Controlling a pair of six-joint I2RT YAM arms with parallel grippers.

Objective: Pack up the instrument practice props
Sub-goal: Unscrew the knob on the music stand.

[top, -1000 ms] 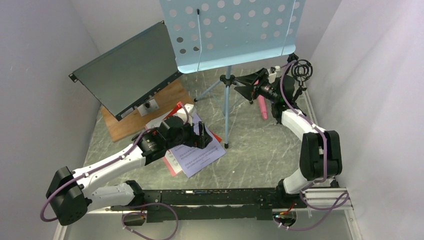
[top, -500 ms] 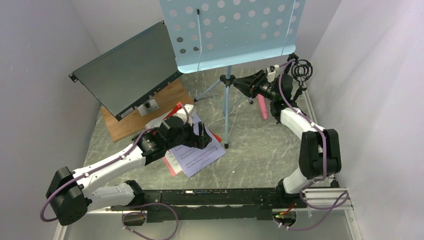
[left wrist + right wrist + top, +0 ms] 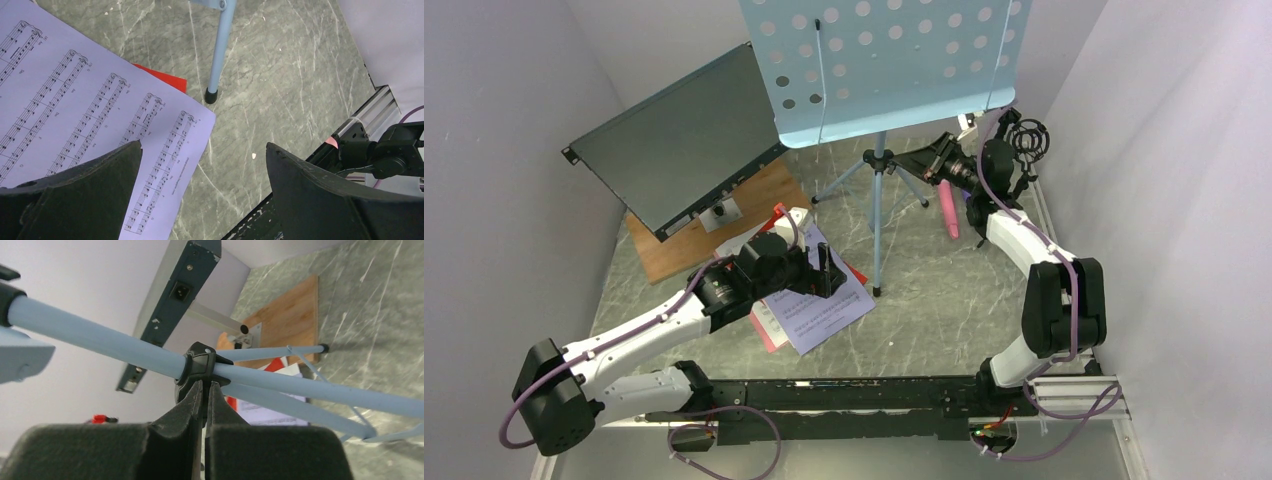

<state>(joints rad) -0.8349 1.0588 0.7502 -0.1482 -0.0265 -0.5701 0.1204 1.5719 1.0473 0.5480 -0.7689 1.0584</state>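
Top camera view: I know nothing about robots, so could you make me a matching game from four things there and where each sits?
Things: 1 light-blue music stand; 2 pink microphone; 3 light-purple sheet-music page; 4 dark metal box.
Places: A spread flat, front left; B propped at a tilt, back left; C upright on tripod legs, back middle; D lying, back right.
Pairs: 1-C, 2-D, 3-A, 4-B.
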